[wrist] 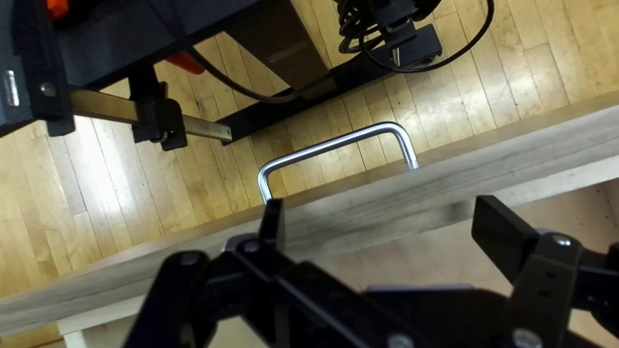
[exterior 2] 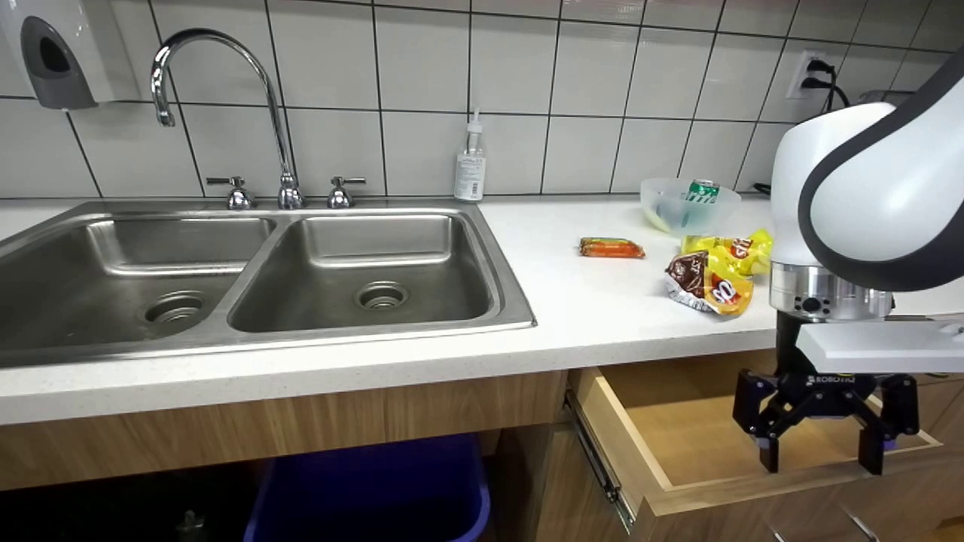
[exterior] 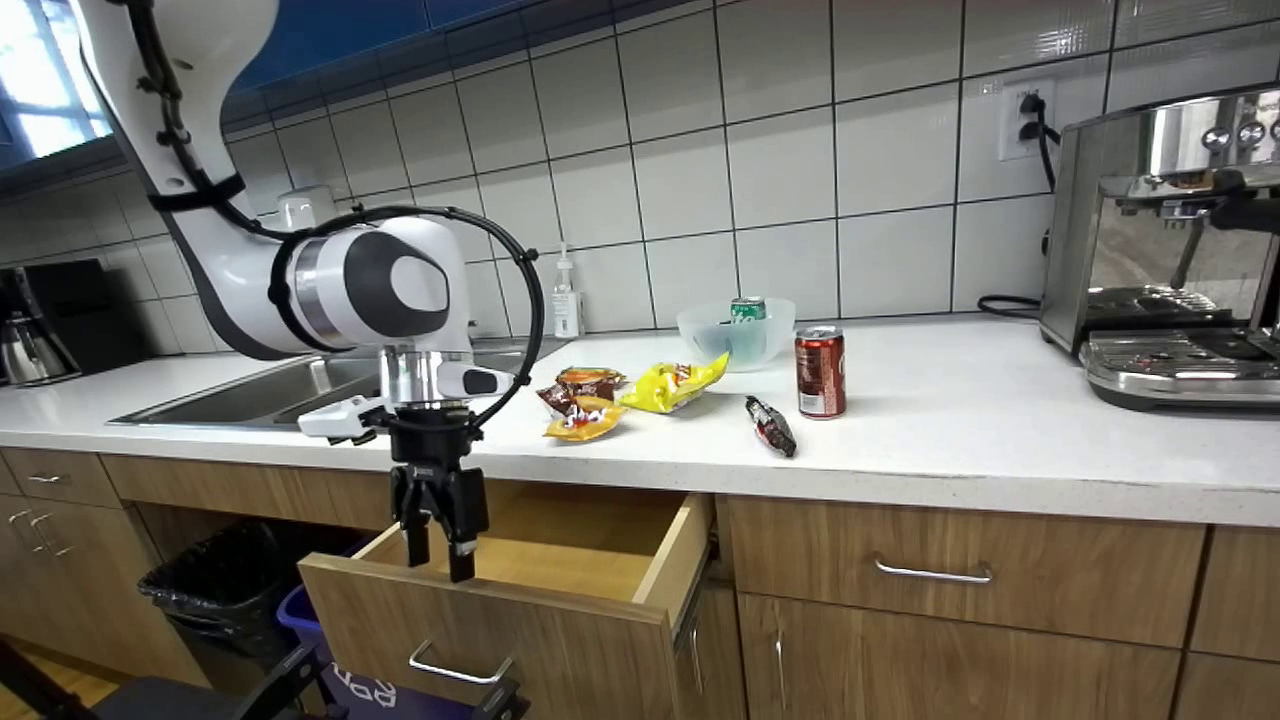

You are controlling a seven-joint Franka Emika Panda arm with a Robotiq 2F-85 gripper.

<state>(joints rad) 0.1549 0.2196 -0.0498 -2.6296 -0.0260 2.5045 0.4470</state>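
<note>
Wrist view: the gripper (wrist: 380,218) is positioned at the pulled-out drawer (wrist: 425,262), its fingers (wrist: 503,237) spread wide. Both fingertips (wrist: 272,220) appear over the top edge of the drawer front (wrist: 367,210); contact with the wood cannot be determined. The metal handle (wrist: 333,144) projects from the drawer front at 11 o'clock from the gripper. In an exterior view, the gripper points down, with the handle at 6 o'clock and the trash bin (exterior: 205,595) at 9 o'clock. On the counter (exterior: 950,420), at 2 o'clock from the gripper, the red can (exterior: 820,372) stands upright near a dark packet (exterior: 771,427). The bowl (exterior: 776,340), holding a green can (exterior: 747,309), sits farther back. In an exterior view, the sink (exterior 2: 252,278) lies at 10 o'clock from the gripper.
</note>
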